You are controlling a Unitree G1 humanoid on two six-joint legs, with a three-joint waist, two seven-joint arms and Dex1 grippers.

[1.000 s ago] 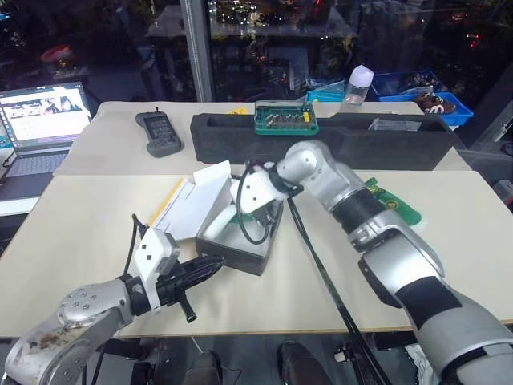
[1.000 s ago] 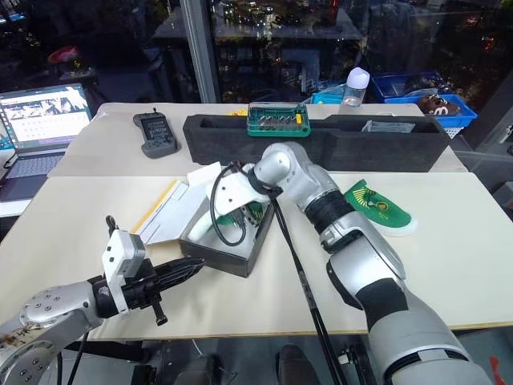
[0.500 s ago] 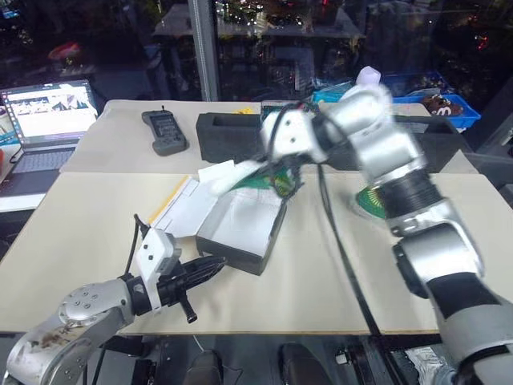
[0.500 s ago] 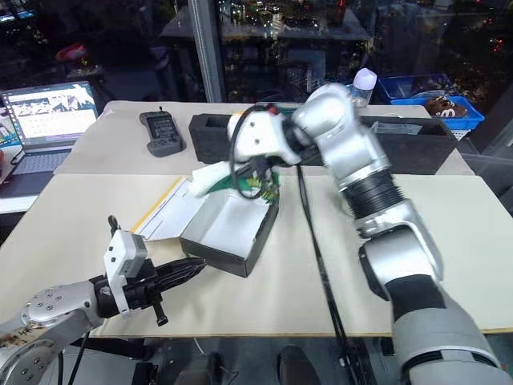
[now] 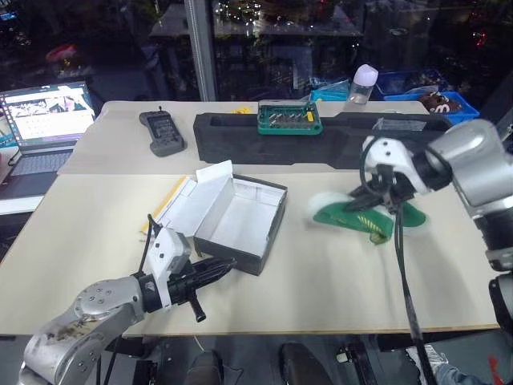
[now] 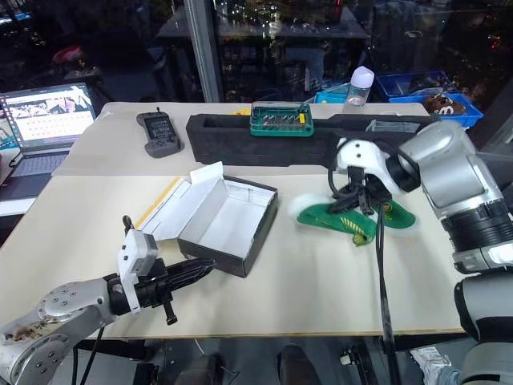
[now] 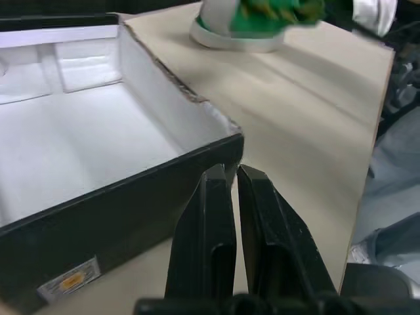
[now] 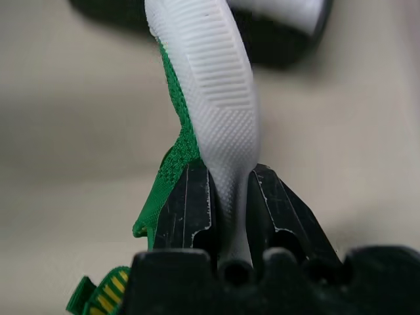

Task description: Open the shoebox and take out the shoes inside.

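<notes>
Two beige tables (image 5: pixel 321 273) butt together before a dark window, a laptop (image 5: pixel 44 120) glowing at the far left. The shoebox (image 5: pixel 240 224) sits open near the middle, black cardboard walls, smooth white inside, its lid (image 5: pixel 200 200) folded back to the left; nothing lies in it now. A second ago the right gripper (image 8: pixel 230 203) was down inside the box; since then that arm has swung well to the right, carrying a shoe (image 5: pixel 345 216) out with it. Its black ridged fingers (image 8: pixel 190 197) are clamped on the thin edge of the shoe's pale sole, which is finely ribbed rubber, with green knit fabric beside it. The carried shoe hangs over the table just beside the other shoe (image 5: pixel 413 215), already lying on the right side. The left gripper (image 7: pixel 233 197) has hardly shifted: its fingers are pressed together, empty, tips at the box's near black corner. Behind stand a long black foam tray (image 5: pixel 321 140), a green bit case (image 5: pixel 288 119) on it, a dark handset (image 5: pixel 160 132) and a white-capped bottle (image 5: pixel 362 84).
</notes>
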